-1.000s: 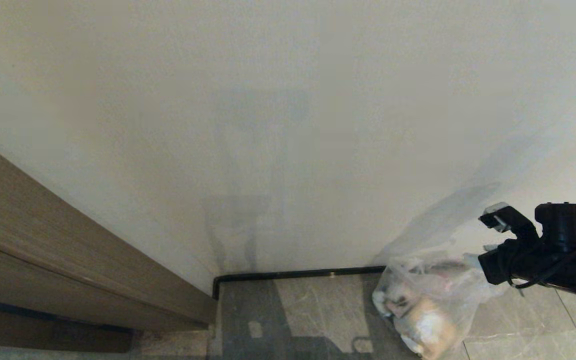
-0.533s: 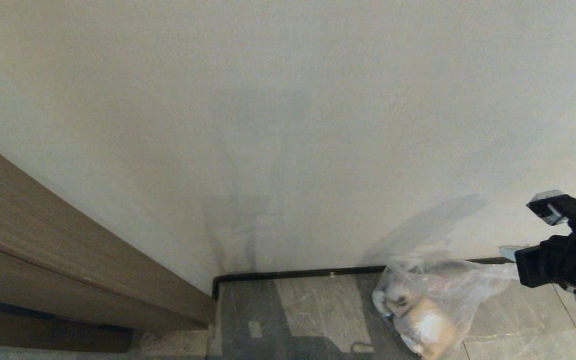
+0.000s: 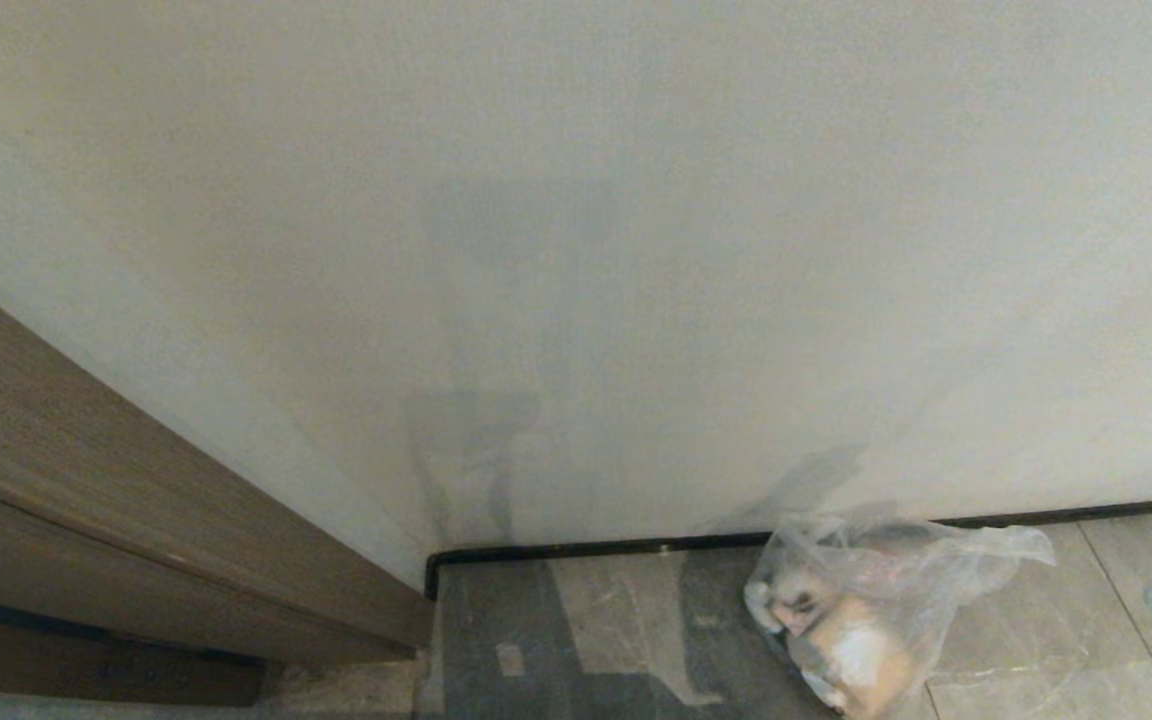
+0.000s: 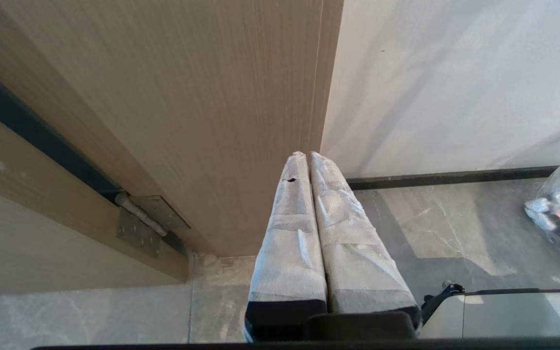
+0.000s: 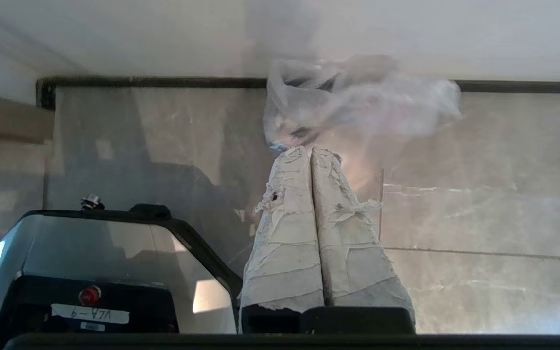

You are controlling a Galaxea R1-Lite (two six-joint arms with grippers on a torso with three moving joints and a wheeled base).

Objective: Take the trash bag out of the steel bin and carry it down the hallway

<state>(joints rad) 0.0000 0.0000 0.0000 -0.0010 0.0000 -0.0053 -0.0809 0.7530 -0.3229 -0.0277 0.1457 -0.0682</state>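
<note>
Trash bag (image 3: 871, 610) on the hallway floor (image 3: 1026, 640), both grippers closed and empty.

In the head view you see the bag lying on the grey tiles against the dark baseboard (image 3: 616, 547), and no arm. In the left wrist view your left gripper (image 4: 308, 156) has its fingers pressed together, near a wooden door (image 4: 187, 112). In the right wrist view your right gripper (image 5: 310, 149) is also pressed together, holding nothing, with the bag beyond its tips.

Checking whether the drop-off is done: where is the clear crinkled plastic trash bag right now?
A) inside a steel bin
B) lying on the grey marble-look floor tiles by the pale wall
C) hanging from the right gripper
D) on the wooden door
B: the clear crinkled plastic trash bag lies on the grey marble-look floor tiles against the dark baseboard, and the right gripper is shut on nothing.
</note>
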